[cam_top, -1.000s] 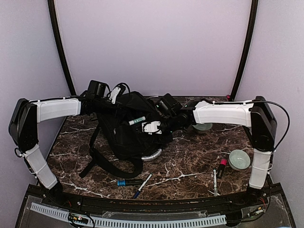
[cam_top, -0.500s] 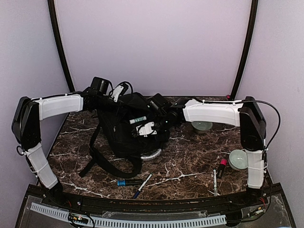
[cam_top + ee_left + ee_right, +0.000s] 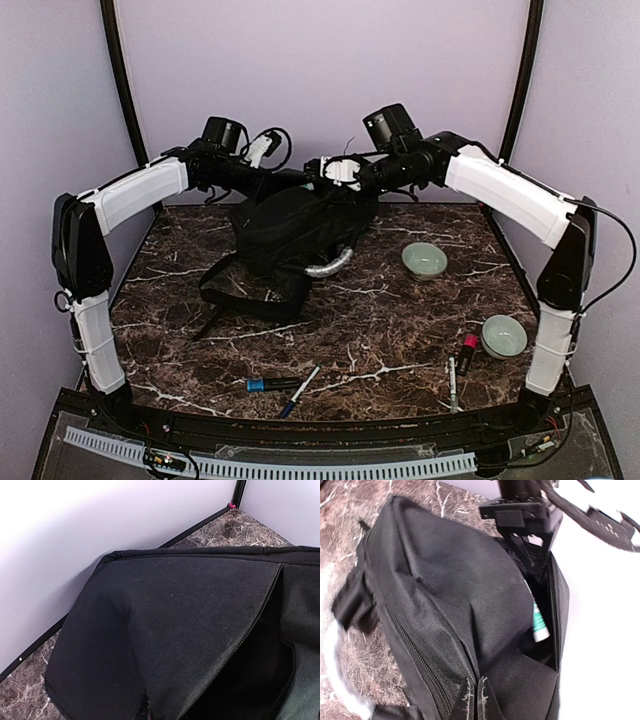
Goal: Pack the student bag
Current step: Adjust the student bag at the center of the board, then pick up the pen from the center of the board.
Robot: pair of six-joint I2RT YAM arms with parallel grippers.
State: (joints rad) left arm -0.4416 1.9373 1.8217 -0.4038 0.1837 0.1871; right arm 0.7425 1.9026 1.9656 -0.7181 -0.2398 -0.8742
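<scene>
**Q:** Left gripper?
**A:** Jaws clamped on the bag's opening rim.
**Q:** Right gripper?
**A:** Jaws pinched nearly together on bag fabric. The bag is held up at the worktop's far edge.

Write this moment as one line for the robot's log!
left hand: pinching student bag | right hand: pinching student bag | bag: held up, mouth open | inside: green marker

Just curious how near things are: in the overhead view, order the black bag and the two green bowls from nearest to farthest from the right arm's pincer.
1. The student bag, at the back, gripped by the right pincer.
2. The rear bowl, right of centre.
3. The front bowl, near the right edge.
</scene>
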